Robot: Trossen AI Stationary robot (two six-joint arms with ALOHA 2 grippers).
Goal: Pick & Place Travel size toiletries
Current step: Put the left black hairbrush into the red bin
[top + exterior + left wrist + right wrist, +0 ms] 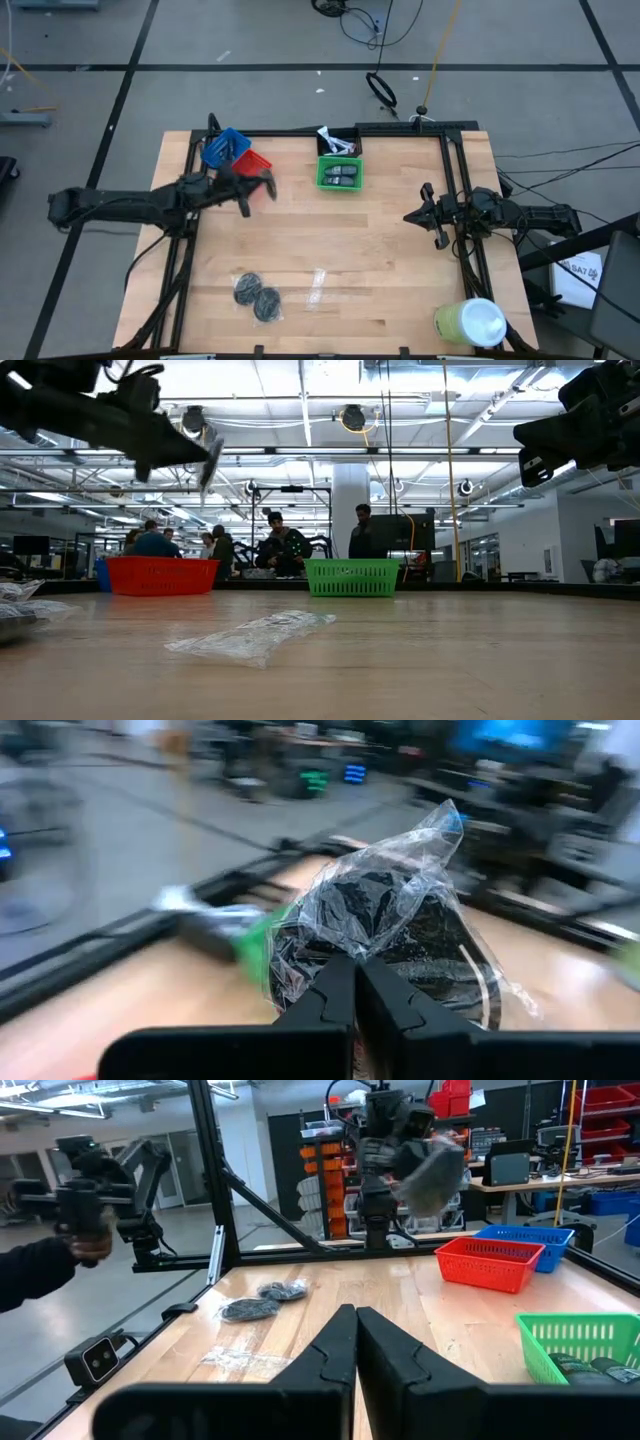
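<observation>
My left gripper (pixel 258 190) is shut on a dark grey round disc in a clear wrap (pixel 385 925), held above the table near the red basket (pixel 253 163). It also shows high up in the low view (pixel 210 458). Two more discs (pixel 256 296) lie flat on the table near the front edge. A green basket (pixel 340 174) at the far middle holds dark grey oval pieces. White-silver tubes (pixel 333 141) lie in a black bin behind it. My right gripper (pixel 424 216) is shut and empty at the table's right side. My left gripper pinches the wrapped disc at its near edge (pixel 352 952) between its two fingers. The fingers reach roughly level toward the table's right. The disc is lifted clear of the table and stands on edge beyond the fingertips, with the clear wrap loose around it.
A blue basket (pixel 224 146) sits behind the red one. A clear wrapper scrap (pixel 317 286) lies near the front middle. A big yellow-green cylinder with a white top (pixel 470 322) stands at the front right corner. People sit in the room beyond the table (pixel 280 545).
</observation>
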